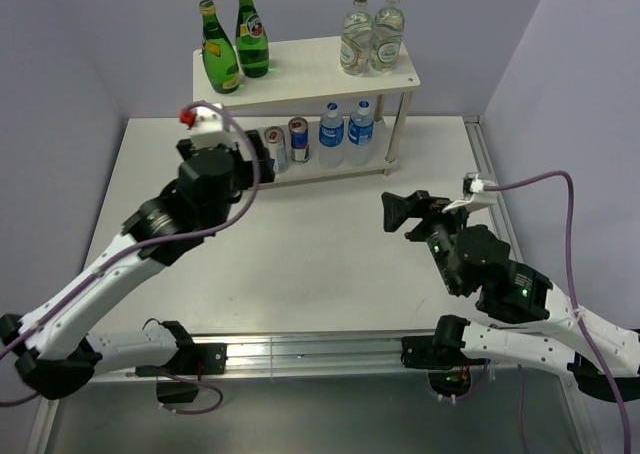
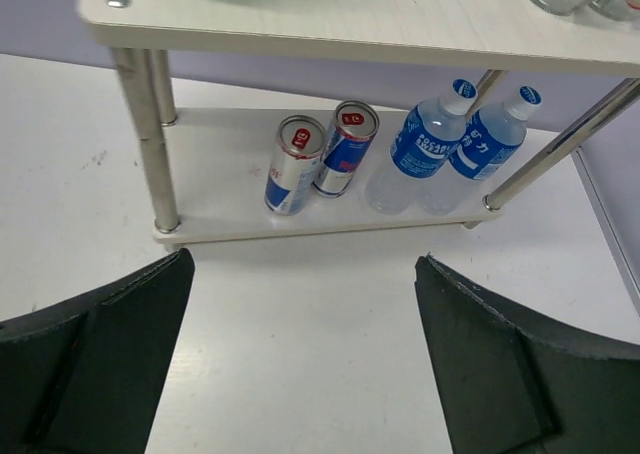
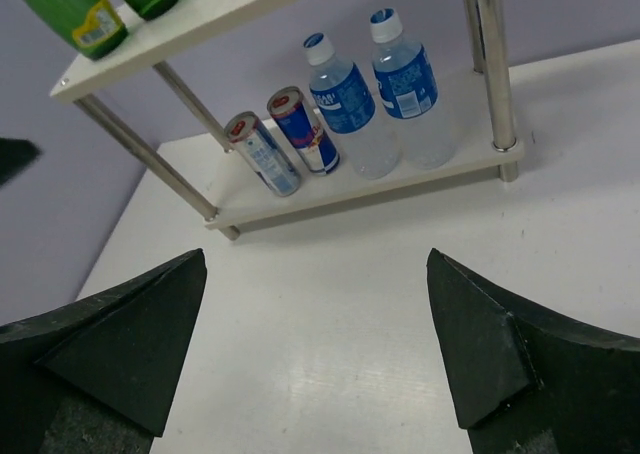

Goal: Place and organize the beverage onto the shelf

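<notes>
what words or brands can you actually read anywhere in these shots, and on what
No text reads cleanly in any view.
water bottles: white lettering on blue labels, too blurred to read.
cans: red and blue markings, lettering too small to read.
green bottles: yellow labels, print too small to read.
clear glass bottles: pale labels, blurred, unreadable.

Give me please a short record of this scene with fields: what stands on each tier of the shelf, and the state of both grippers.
shelf: white, two tiers
top tier: two green bottles left, two clear glass bottles right
lower tier: two cans left, two water bottles right, all upright
left gripper: open, empty, facing the shelf
right gripper: open, empty, facing the shelf
</notes>
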`<state>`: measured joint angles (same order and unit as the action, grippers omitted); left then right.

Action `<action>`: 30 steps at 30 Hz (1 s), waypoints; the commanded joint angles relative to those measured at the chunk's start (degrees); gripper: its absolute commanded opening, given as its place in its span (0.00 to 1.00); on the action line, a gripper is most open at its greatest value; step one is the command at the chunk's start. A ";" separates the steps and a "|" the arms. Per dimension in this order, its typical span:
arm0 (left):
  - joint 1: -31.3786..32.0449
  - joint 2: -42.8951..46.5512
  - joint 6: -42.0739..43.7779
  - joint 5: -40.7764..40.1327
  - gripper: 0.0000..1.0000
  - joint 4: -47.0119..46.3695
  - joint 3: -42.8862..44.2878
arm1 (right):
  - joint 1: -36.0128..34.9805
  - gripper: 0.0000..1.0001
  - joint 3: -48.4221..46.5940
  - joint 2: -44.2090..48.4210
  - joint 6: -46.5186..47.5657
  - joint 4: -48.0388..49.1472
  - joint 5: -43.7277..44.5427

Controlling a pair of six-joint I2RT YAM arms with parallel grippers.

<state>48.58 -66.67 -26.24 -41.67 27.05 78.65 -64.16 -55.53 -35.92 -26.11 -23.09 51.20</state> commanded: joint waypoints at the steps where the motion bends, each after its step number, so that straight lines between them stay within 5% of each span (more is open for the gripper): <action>1: 0.03 4.87 -0.04 -1.22 0.99 9.86 -1.13 | -0.35 0.98 -1.16 -3.45 4.13 0.24 -2.15; 10: 0.03 10.86 -0.39 3.17 0.99 6.18 -5.88 | -0.35 0.99 0.68 -3.80 4.66 2.35 -1.63; 30: 0.03 8.93 -1.18 2.12 0.99 7.14 -5.97 | -0.35 0.99 2.97 -2.57 5.72 4.46 0.57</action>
<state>48.58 -58.54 -26.72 -38.85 34.98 72.66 -64.25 -52.90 -38.85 -21.32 -20.62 50.48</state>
